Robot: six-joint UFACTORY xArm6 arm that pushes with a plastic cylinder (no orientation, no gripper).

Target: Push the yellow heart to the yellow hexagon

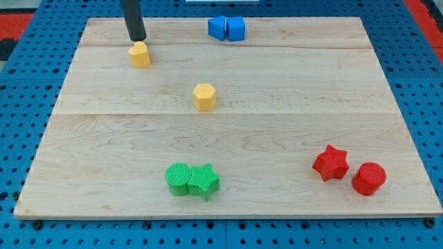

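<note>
Toward the far left of the desk (83,138), the yellow heart (139,54) sits just in front of my tip (138,39), which stands at the heart's far edge, touching it or very nearly so; I cannot tell which. No pincer exists on this rig: the arm ends in a plain dark rod, so nothing is open, closed or gripping.

The yellow hexagon (205,96) lies nearer and to the right of the heart, apart from it, with bare wood between the two.

Step in hand, as I judge it: the tip is set behind the heart and the push is at its start, since the heart is not yet beside the hexagon. The next move calls for a slide toward the near right. My tip looks to sit straight behind the heart rather than on its far-left side, so I would first shift it leftward; otherwise the heart may slip off line.

Farther out: two blue blocks (226,28) touch at the far edge, a green cylinder (178,179) and green star (204,181) touch at the near centre, and a red star (330,163) and red cylinder (368,178) sit at the near right.
</note>
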